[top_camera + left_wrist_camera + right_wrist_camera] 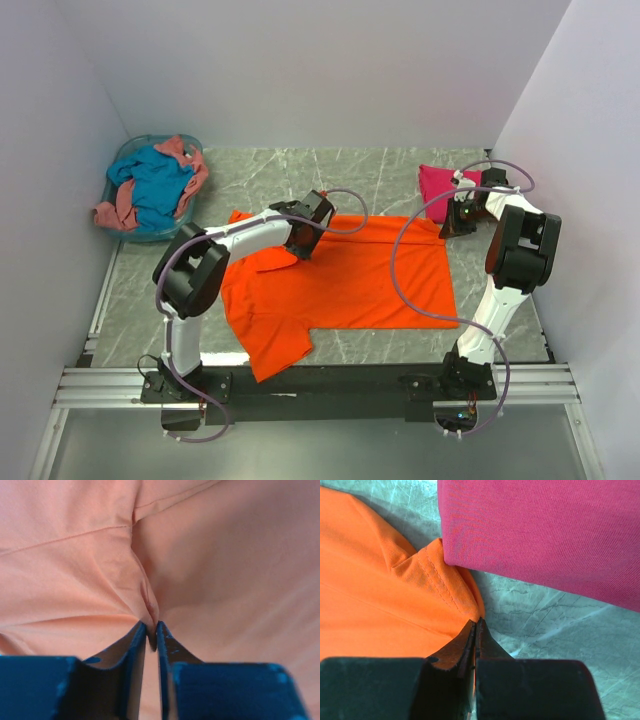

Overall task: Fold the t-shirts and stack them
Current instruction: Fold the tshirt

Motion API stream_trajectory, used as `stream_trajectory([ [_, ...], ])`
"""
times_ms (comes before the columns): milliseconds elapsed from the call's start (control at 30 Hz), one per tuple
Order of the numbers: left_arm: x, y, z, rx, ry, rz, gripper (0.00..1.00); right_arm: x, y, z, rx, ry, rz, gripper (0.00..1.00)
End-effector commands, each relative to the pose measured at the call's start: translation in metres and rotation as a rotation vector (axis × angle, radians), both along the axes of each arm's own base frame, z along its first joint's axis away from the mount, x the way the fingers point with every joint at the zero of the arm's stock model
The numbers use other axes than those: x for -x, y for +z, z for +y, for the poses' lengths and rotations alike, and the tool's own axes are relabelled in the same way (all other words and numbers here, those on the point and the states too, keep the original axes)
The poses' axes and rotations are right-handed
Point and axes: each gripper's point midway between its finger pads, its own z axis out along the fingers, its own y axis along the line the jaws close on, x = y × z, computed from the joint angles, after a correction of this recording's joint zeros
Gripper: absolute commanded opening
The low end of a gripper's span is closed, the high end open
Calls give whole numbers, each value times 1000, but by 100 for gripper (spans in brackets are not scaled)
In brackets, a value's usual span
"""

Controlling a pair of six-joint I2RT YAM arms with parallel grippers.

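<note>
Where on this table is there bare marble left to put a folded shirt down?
Bare table along the far edge, between the basket and the magenta shirt, beyond the orange shirt; also near left, below the basket beside the orange sleeve. Crowded far right: the right gripper pinches the orange corner against the magenta shirt.

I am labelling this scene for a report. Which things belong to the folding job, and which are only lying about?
Belong to the job: orange t-shirt, magenta t-shirt, teal t-shirt, salmon t-shirt.
Only lying about: pale blue basket, holding the last two.
</note>
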Motion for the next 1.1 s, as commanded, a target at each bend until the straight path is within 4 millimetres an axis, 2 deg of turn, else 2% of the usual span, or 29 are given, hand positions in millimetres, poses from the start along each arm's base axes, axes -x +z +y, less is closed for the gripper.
stream_trajectory([
  [0, -5, 34, -9, 62, 14, -55, 22, -9, 17, -6, 15, 4, -48, 0],
  [67, -6, 36, -9, 64, 17, -61, 27, -9, 17, -5, 14, 5, -47, 0],
  [100, -7, 38, -9, 62, 21, -72, 34, -9, 17, -5, 13, 3, -47, 0],
  [167, -9, 41, -7, 56, 29, -88, 41, -9, 17, -5, 13, 3, -47, 0],
  [267, -18, 55, 9, 21, 84, -175, 56, -10, 18, -6, 14, 5, -51, 0],
  [300, -27, 74, 13, 41, 118, -252, 71, -10, 17, -6, 14, 6, -48, 0],
  [367, -38, 81, 45, 8, 225, -340, 90, -10, 18, -6, 14, 6, -48, 0],
  [400, -49, 103, 52, 85, 290, -418, 99, -10, 19, -6, 15, 6, -51, 0],
  [433, -50, 102, 56, 155, 302, -387, 100, -10, 18, -5, 14, 8, -49, 0],
  [467, -63, 96, 90, 196, 395, -361, 99, -10, 19, -5, 13, 8, -49, 0],
  [533, -76, 92, 111, 332, 482, -312, 93, -11, 19, -5, 11, 9, -49, 0],
  [567, -78, 89, 111, 416, 476, -262, 90, -11, 19, -5, 11, 9, -49, 0],
  [600, -88, 84, 135, 449, 530, -247, 83, -11, 18, -4, 10, 9, -47, 0],
  [767, -113, 73, 164, 537, 596, -212, 71, -11, 16, -3, 12, 12, -45, 0],
  [800, -116, 64, 167, 550, 618, -185, 67, -10, 16, -3, 13, 10, -43, 0],
  [867, -122, 59, 184, 562, 668, -184, 66, -9, 14, -3, 15, 13, -41, 0],
  [967, -129, 45, 193, 575, 690, -162, 65, -9, 12, -4, 20, 14, -38, 0],
  [1067, -131, 37, 193, 576, 681, -133, 62, -9, 12, -5, 21, 15, -36, 0],
])
